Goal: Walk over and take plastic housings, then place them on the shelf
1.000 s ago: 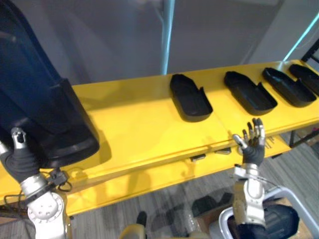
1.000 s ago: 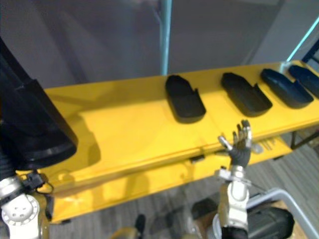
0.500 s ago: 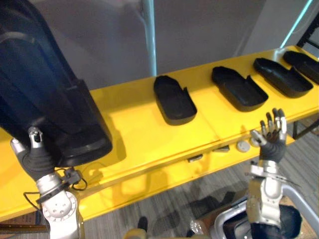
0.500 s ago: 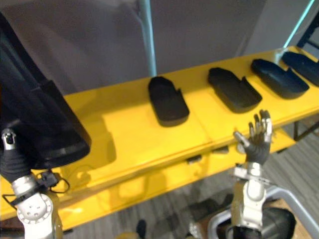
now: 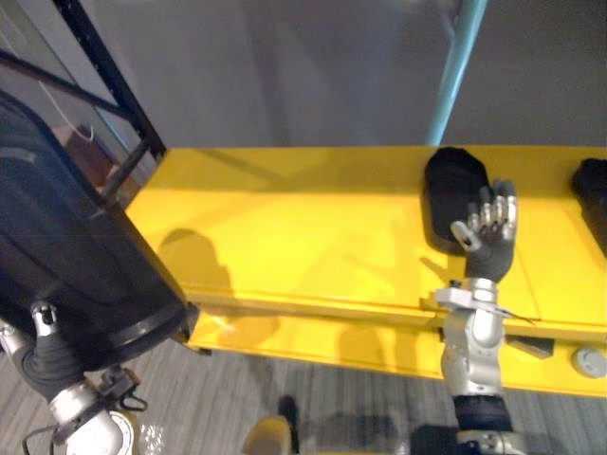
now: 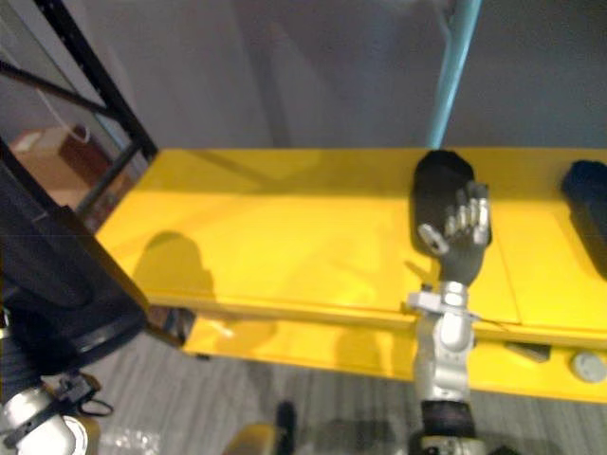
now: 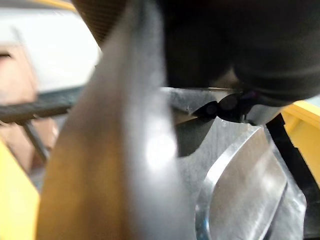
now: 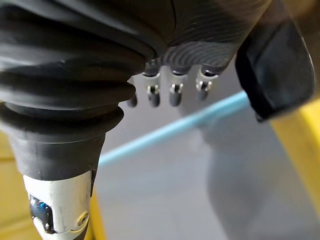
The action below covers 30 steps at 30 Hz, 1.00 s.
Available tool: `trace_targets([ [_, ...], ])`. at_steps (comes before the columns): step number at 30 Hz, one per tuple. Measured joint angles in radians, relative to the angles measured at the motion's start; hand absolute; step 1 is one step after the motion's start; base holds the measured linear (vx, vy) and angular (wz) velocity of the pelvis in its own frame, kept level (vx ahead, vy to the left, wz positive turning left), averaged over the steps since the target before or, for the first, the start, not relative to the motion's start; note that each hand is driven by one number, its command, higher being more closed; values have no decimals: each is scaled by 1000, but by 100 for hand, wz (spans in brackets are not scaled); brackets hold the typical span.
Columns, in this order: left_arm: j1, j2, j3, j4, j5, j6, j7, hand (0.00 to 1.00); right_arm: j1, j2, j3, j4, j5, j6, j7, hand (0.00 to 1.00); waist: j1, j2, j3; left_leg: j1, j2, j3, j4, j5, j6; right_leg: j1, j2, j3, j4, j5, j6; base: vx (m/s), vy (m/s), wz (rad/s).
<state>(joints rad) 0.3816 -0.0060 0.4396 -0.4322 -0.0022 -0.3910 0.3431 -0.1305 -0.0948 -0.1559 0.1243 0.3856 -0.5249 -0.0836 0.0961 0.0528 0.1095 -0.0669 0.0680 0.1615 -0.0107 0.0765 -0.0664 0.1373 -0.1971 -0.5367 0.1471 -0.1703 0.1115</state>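
Looming at the lower left of the head views, a large black housing (image 5: 66,265) is the nearest thing. The left hand (image 5: 45,358) is pressed up under its lower rim at the very bottom left corner. Most of that hand is hidden by the part, and its own wrist view is a blur of dark plastic and metal, so I cannot tell whether it is clenched on the housing or only bearing it.

Grey floor (image 5: 313,398) runs along the bottom edge. Right of centre, the right hand (image 5: 488,245) stands upright on its raised forearm. Its fingers are straight and slightly spread, relaxed and holding nothing.

Behind it the yellow shelf (image 5: 285,237) crosses the frame from left to right. A round grey knob (image 5: 590,361) sits on its front ledge at the lower right. A small black housing (image 5: 444,190) lies on the shelf just past the right hand. The fingertips overlap it in the picture, but the hand seems to be short of it rather than touching. Another black housing (image 5: 596,194) lies on the shelf at the right edge, well apart from the first.

Farther back, a teal pole (image 5: 455,81) rises at the upper right against a grey wall (image 5: 285,66). A black rack frame (image 5: 109,81) slants across the upper left.
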Motion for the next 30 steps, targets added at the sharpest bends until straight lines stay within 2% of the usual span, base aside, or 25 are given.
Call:
trace_targets([
  [3,-20,8,-31,-1,2,-1,-40,100,5,29,1,0,-18,0,-41,0,-15,-18,2,29,-7,18,-18,0,0,7,0,51,-15,7,-3,92,14,-21],
  [7,-33,41,-32,-2,-1,0,-71,100,42,34,-1,-12,-62,3,-76,0,-32,-16,2,72,-4,57,-51,0,0,10,2,108,-25,9,0,67,-12,-35],
  [9,-51,65,-35,-2,-3,9,-114,100,95,38,-12,-45,-89,6,-95,0,-47,-15,2,87,-4,72,-63,0,-1,7,2,134,-29,12,2,38,-6,-30],
  [11,-95,119,-70,11,-39,79,-188,100,142,39,-47,-79,-100,11,-115,0,-70,-10,6,98,3,102,-68,-4,-6,-3,8,167,-37,29,-9,21,18,-40],
  [12,-108,129,-73,24,-40,94,-208,100,148,39,-58,-80,-107,13,-117,0,-75,-9,7,103,5,112,-68,-6,-8,-5,9,183,-39,34,-10,4,34,-54],
  [14,-174,176,-92,105,-78,179,-255,100,183,38,-97,-127,-158,22,-158,0,-111,-8,8,107,6,137,-68,-13,-9,-17,9,216,-52,50,-8,-9,42,-42],
  [15,-195,183,-98,132,-81,200,-262,100,193,38,-109,-137,-176,23,-177,0,-116,-9,9,107,6,147,-68,-14,-9,-22,9,224,-55,55,-7,-23,54,-51],
  [16,-239,198,-110,201,-103,264,-274,100,213,38,-138,-165,-221,29,-233,0,-126,-9,10,110,7,174,-68,-17,-9,-35,9,254,-58,64,-3,-27,45,-45],
  [18,-278,198,-110,278,-118,319,-276,100,234,38,-168,-189,-247,32,-282,0,-149,-8,11,117,6,187,-68,-20,-6,-36,9,269,-70,75,-2,-27,40,-37],
  [20,-322,202,-110,398,-149,416,-269,100,267,37,-227,-203,-251,51,-331,0,-173,-6,12,128,7,227,-68,-25,-7,-51,10,314,-73,80,3,-37,28,-50],
  [22,-347,206,-110,454,-158,452,-266,100,286,37,-246,-203,-244,68,-332,0,-186,-2,15,132,8,235,-69,-25,-7,-52,10,323,-75,82,5,-34,6,-27],
  [24,-385,228,-115,545,-159,504,-244,100,313,37,-252,-200,-218,98,-323,0,-216,5,20,137,10,243,-69,-25,-7,-56,13,339,-75,83,5,-48,-1,-23],
  [26,-445,293,-152,669,-188,539,-217,100,317,32,-251,-155,-202,121,-282,0,-219,13,24,136,19,282,-70,-26,-10,-81,23,384,-84,97,8,-48,-10,-47],
  [30,-549,349,-184,776,-197,571,-206,100,335,26,-251,-76,-191,152,-237,0,-229,14,24,140,23,288,-70,-23,-12,-83,29,402,-90,106,6,-6,-11,-15],
])
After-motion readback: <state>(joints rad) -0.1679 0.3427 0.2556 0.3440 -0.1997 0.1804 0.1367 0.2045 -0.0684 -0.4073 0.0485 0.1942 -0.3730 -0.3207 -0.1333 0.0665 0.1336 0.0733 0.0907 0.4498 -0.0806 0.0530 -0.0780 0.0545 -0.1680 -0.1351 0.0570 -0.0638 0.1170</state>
